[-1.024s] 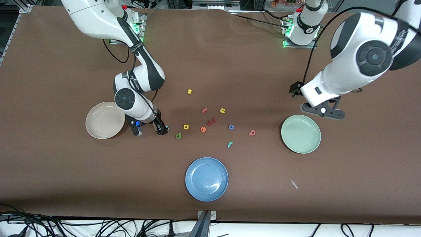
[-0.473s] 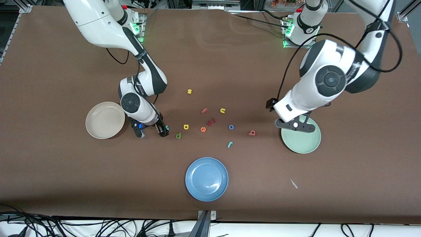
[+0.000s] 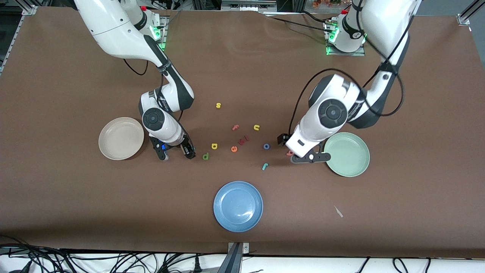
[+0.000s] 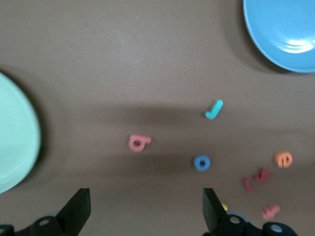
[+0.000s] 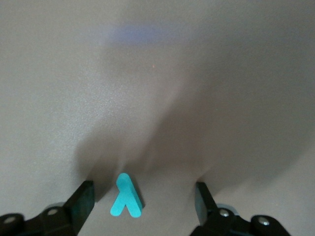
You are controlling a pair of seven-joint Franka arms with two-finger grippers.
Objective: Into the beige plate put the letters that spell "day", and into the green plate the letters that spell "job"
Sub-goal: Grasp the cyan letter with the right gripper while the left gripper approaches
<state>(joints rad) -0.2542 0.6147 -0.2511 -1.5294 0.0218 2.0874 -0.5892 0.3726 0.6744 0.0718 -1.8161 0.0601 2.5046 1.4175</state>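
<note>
- Counter (image 3: 57, 76) carries the beige plate (image 3: 121, 138) and the green plate (image 3: 347, 154), both empty, at either end.
- Left gripper (image 4: 142, 214), jaws apart, hangs over the pinkish-red b (image 4: 139, 142).
- Right gripper (image 5: 140, 204), jaws apart, straddles the teal y (image 5: 126, 196) beside the beige plate.

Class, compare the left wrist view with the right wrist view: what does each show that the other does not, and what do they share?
Only the left wrist view shows the green plate, the blue plate, and the pinkish-red b, blue o, teal j and orange e.

Only the right wrist view shows the teal y, lying between the right end effector fingers, which are apart.

Both show the brown table and their own end effector's dark fingers; the left end effector is open above the letters.
</note>
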